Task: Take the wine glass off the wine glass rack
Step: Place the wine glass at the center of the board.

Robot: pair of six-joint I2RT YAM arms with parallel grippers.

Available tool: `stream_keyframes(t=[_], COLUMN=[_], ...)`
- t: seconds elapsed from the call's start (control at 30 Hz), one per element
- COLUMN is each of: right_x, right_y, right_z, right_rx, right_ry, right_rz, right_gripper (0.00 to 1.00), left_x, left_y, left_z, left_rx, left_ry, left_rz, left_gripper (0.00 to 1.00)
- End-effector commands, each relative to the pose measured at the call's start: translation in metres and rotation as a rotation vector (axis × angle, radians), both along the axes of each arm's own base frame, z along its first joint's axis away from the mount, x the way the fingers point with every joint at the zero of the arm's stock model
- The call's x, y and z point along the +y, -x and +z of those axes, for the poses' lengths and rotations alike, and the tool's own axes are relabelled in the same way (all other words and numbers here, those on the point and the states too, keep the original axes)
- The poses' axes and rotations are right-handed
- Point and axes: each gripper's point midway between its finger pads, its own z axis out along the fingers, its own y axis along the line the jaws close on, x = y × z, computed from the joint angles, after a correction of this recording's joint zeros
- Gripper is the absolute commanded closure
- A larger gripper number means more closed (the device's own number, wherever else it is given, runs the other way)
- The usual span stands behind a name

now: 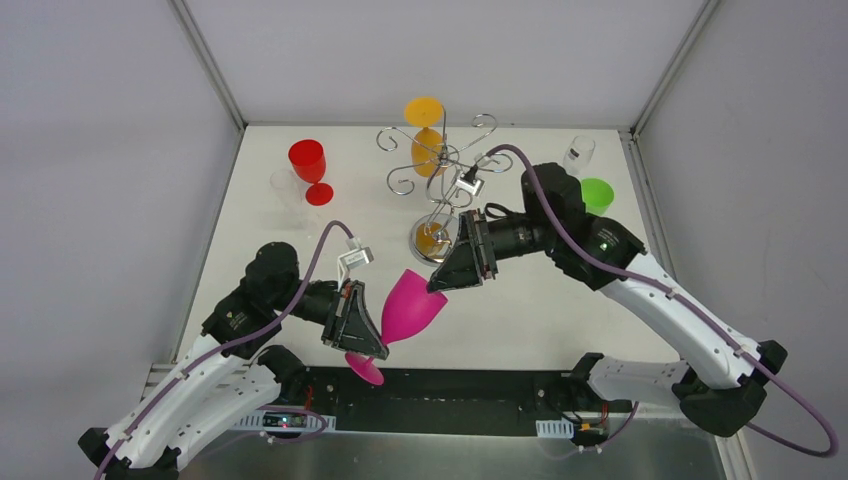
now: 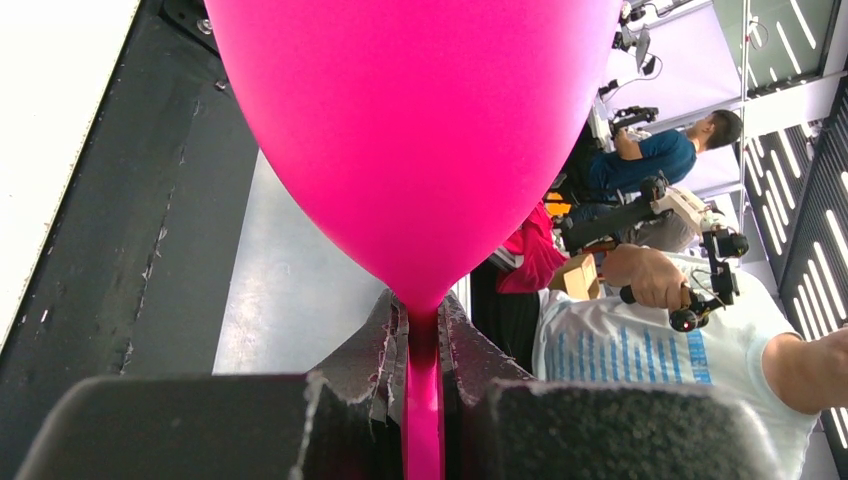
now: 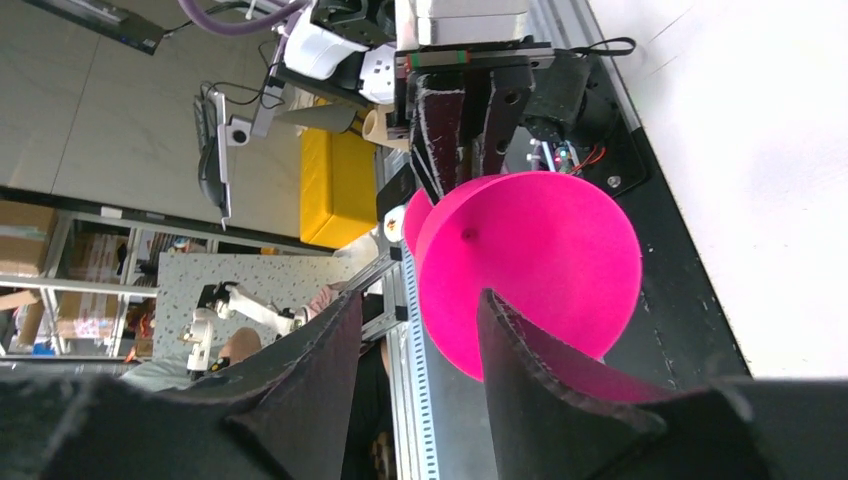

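Pink wine glass (image 1: 412, 308) already off the wine glass rack (image 1: 437, 170), near front edge — left gripper (image 1: 364, 335) clenches stem, right gripper (image 1: 447, 282) spread at rim; next, stand it upright.

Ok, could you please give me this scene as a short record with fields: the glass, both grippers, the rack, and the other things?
pink wine glass: off the rack, held tilted, foot toward the near edge
left gripper: shut on the glass stem
right gripper: open, at the rim of the bowl
wine glass rack: upright, beyond both grippers
orange glass: hangs on the far side of the rack
red glass: stands left of the rack
green cup: right of the rack, partly behind the right arm
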Motion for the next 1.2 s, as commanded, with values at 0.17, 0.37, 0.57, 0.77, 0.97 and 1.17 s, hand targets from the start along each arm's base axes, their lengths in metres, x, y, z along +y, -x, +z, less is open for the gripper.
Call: stream_keyframes(t=[0.17,0.37,0.57,0.77,0.97,1.17], right_x=[0.007,0.011,0.013,0.013,0.011,0.009], right_y=[0.021,0.026,0.03,0.032,0.035,0.036], right_z=[0.01,0.002,-0.003,-0.009,-0.011,-0.012], right_rx=[0.001,0.011,0.033,0.042,0.042,0.029], right_ry=[-0.059,-0.039,-0.019,-0.006,-0.012,-0.017], right_rz=[0.151,0.18,0.2,0.209,0.222,0.22], right_gripper=[0.58,0.64,0.74,0.89,1.0,1.0], left_x=[0.002,0.003,0.004,0.004,0.003,0.001], left_y=[0.007,0.009,0.009,0.008,0.005,0.001], left_z=[0.015,0.015,0.015,0.012,0.01,0.008], left_rx=[-0.073,-0.073,-0.079,-0.08,-0.079,-0.085], left_ry=[0.043,0.041,0.039,0.031,0.02,0.012], left_rz=[-0.049,-0.05,-0.048,-0.041,-0.02,0.001], left_gripper=[1.0,1.0,1.0,1.0,0.91,0.74])
